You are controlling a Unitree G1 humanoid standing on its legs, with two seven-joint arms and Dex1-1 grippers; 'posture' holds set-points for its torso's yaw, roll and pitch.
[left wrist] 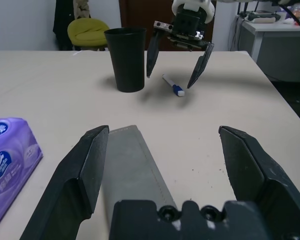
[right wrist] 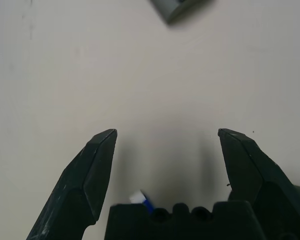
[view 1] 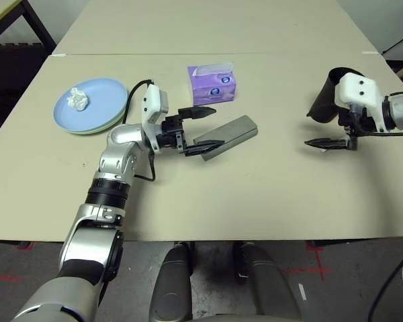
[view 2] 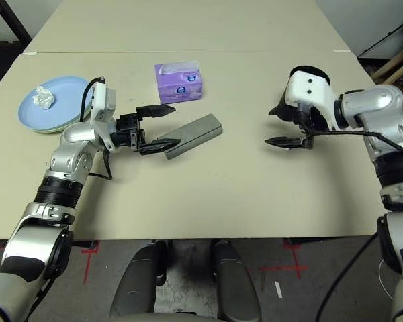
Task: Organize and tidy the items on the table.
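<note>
Grey glasses case [view 1: 227,136] flat mid-counter, left gripper [view 1: 205,127] level beside its end with jaws spread, purple tissue box [view 1: 212,84] behind, right gripper [left wrist: 179,56] jaws spread above a pen [left wrist: 173,85], black cup [left wrist: 125,59] beside, tissue wad [view 1: 77,98] on stacked plates [view 1: 97,112], beige counter [view 1: 255,194].

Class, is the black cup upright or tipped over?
Upright. In the left wrist view the cup stands on its base on the table, its open rim facing up, beside a pen.
</note>
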